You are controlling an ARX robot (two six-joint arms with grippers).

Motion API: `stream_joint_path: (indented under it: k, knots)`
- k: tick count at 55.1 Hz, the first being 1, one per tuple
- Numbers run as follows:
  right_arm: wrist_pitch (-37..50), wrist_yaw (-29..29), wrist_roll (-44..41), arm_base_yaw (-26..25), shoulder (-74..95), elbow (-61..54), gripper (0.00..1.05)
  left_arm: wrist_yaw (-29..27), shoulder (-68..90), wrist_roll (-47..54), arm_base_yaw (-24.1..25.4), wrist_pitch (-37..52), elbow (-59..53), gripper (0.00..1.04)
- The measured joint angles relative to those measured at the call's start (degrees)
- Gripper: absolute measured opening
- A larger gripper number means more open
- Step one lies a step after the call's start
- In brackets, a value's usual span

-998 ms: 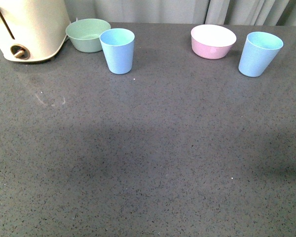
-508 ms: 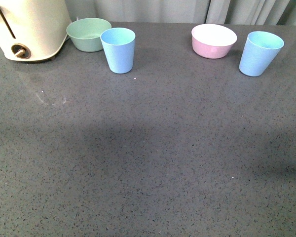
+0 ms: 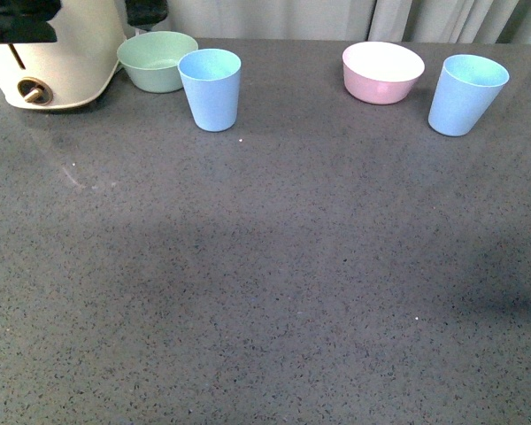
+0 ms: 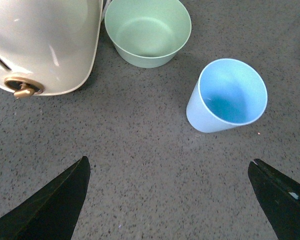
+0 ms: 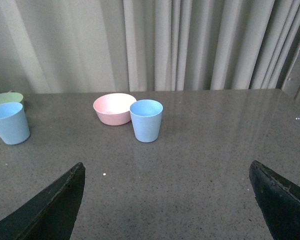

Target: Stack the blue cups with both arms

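1. The left blue cup is stood upright, mouth up, toward the far side of the tabletop; the right blue cup is stood upright well apart from it, along the same far side
2. Neither cup is held or nested, so stacking is judged not yet begun; one cup seems to be laid out within reach of each arm
3. The left gripper is poised above and short of the left blue cup, its fingers spread wide with nothing between them, not yet lined up for a grasp
4. The right gripper is kept farther back from the right blue cup, its fingers likewise parted and empty
5. The pale green bowl is set close beside the left blue cup without touching it, and a cream appliance is placed next to that bowl, so that side is crowded
6. The pink bowl is set near the right blue cup on its inner side; a sideways approach there could be hindered, while nothing is seen between either gripper and its cup
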Motion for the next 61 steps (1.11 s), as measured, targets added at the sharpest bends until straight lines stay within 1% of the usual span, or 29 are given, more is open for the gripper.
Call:
stream_joint_path:
  k: [7,14,23,37,61]
  knots:
    - [0.0,0.0,0.0,0.0,0.0,0.0,0.96,-2.4,7.8,-1.4,-1.5,-5.8,9.9,0.96]
    - [0.0,0.0,0.0,0.0,0.0,0.0,0.96,-4.2,12.0,-2.9,-2.4,-10.3,16.4,0.96]
    - [0.0,0.0,0.0,0.0,0.0,0.0,0.96,-5.3,16.5,-4.6,-3.4,-13.3,22.8,0.96]
    - [0.0,0.0,0.0,0.0,0.0,0.0,0.96,-6.5,22.4,-6.4,-4.4,-17.0,30.0,0.96]
    - [0.0,0.0,0.0,0.0,0.0,0.0,0.96,-7.7,30.2,-8.9,-4.8,-22.4,39.1,0.96]
